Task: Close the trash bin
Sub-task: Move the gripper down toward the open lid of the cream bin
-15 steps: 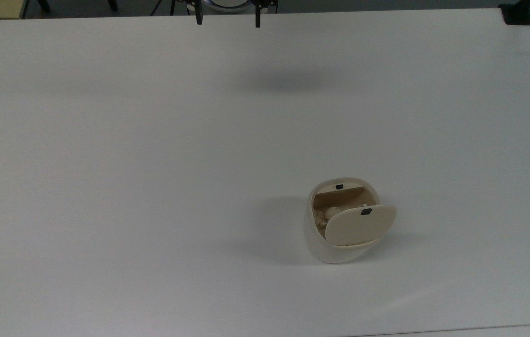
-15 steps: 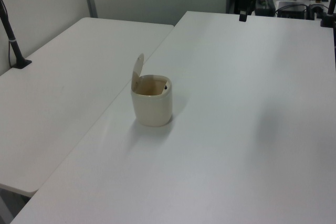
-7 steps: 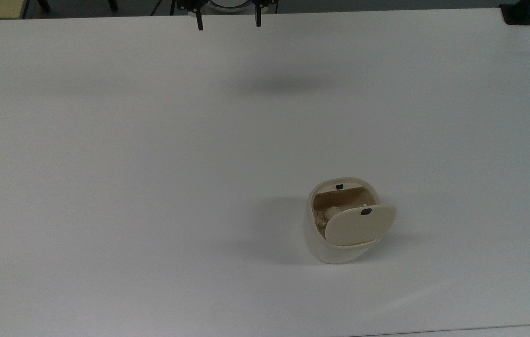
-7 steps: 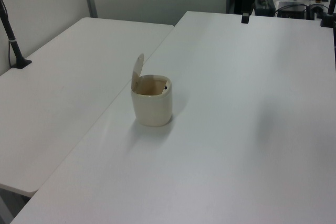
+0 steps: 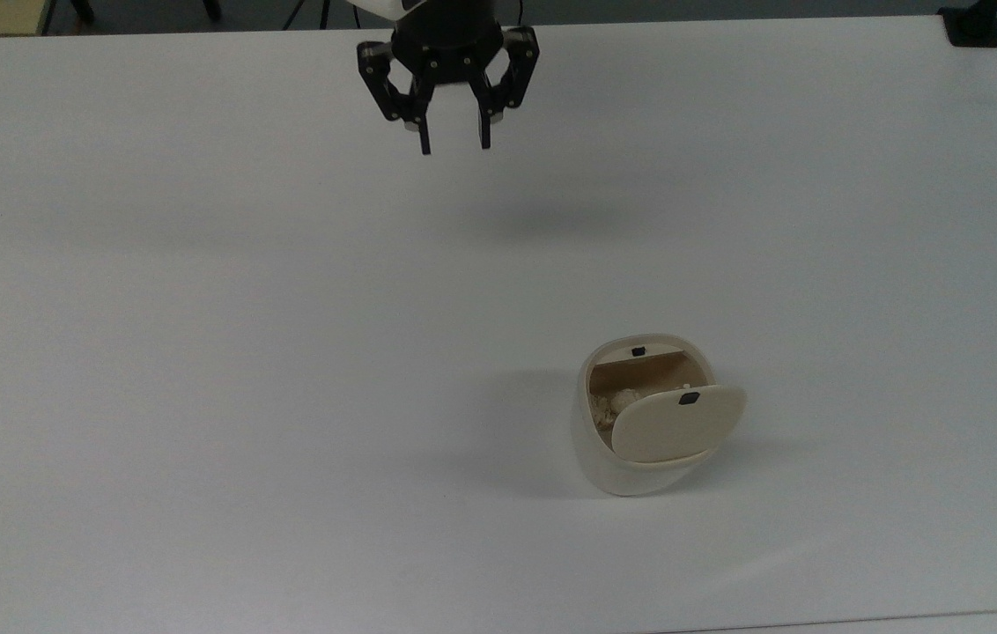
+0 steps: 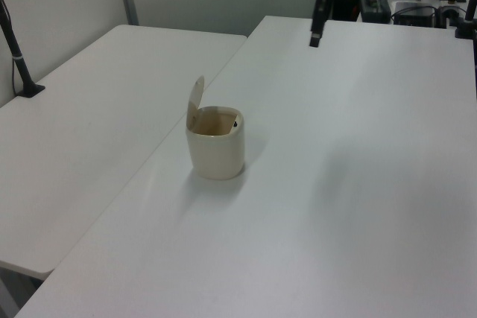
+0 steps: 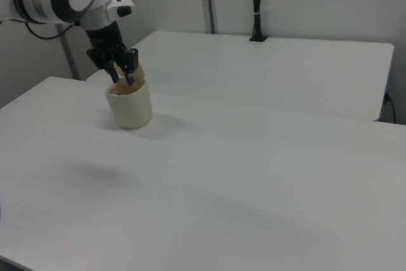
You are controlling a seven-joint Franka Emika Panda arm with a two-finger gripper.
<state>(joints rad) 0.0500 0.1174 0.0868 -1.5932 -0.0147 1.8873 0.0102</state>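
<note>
Now our gripper hangs open at the top view's upper middle, well apart from the trash bin at lower right on the counter. We should approach behind the raised lid and press gently.
</note>
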